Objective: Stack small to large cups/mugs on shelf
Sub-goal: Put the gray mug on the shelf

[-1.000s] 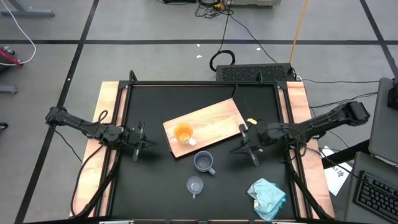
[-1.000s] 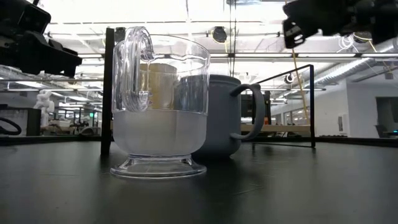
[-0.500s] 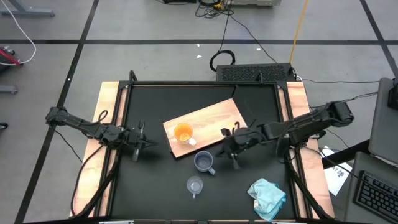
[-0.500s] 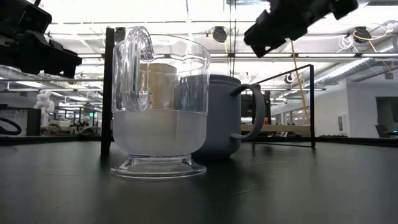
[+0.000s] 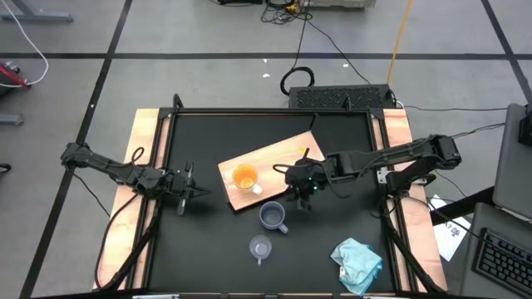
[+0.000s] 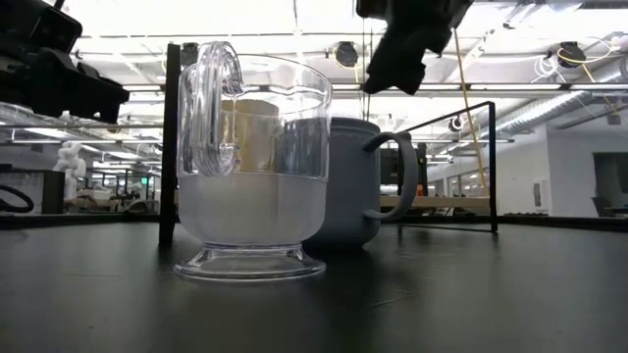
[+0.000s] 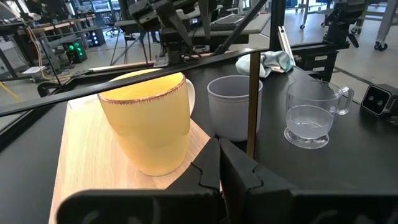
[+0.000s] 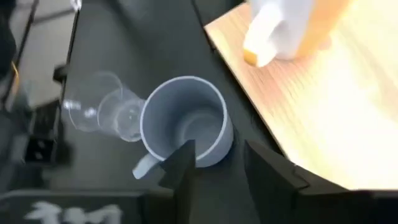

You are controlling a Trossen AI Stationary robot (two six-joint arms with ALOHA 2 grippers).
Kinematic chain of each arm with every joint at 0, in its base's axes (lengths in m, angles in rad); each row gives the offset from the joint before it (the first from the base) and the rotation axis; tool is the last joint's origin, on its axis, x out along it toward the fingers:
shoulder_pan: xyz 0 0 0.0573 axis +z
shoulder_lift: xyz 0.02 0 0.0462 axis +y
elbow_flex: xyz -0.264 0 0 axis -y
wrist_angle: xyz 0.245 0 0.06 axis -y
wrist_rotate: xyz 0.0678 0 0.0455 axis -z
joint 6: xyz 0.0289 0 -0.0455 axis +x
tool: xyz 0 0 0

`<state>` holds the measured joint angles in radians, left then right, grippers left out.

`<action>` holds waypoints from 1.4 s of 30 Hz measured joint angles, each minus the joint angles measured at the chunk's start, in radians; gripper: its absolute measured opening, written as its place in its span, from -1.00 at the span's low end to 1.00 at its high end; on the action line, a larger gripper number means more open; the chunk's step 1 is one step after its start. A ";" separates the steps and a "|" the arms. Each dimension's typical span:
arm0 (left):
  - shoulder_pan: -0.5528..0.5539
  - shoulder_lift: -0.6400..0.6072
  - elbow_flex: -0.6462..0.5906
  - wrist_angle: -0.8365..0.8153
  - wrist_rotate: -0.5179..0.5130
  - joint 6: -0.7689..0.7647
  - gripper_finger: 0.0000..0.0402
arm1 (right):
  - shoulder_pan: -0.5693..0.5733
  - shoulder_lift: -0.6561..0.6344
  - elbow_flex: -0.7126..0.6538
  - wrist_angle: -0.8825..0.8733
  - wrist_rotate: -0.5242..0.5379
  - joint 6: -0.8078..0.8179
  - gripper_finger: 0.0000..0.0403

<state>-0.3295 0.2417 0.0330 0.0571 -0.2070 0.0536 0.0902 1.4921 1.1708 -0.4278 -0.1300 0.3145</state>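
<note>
Above blue-grey mug (image 8: 186,121) | right gripper (image 8: 217,163) fingers parted | high view: hidden

blue-grey mug (image 5: 272,216) rim clear — glass cup (image 5: 260,247) near

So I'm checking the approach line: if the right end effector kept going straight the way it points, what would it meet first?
Most likely the blue-grey mug: the right end effector, fingers apart, points at its rim beside the board. How much height is left is unclear.

Three cups (image 5: 244,177), one board (image 5: 283,162), one cloth (image 5: 357,259).
</note>
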 joint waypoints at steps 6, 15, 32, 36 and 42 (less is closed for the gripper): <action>0.000 0.000 0.000 0.000 0.000 0.001 -0.89 | -0.028 0.009 0.000 -0.013 -0.002 0.067 -0.22; 0.000 0.000 0.000 -0.002 0.005 0.001 -0.87 | -0.009 0.008 0.000 0.038 -0.031 -0.043 -0.22; 0.000 0.000 0.000 -0.026 0.007 0.000 -0.87 | -0.002 0.008 0.000 0.091 -0.089 0.127 -0.07; 0.000 0.000 0.000 -0.032 0.007 0.000 -0.87 | -0.011 0.008 0.002 0.029 -0.104 0.155 0.15; 0.000 0.000 0.000 -0.032 0.007 -0.004 -0.87 | -0.020 0.010 0.058 -0.086 -0.105 0.141 0.28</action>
<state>-0.3298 0.2420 0.0330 0.0254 -0.1998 0.0495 0.0701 1.5019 1.2289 -0.5136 -0.2352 0.4558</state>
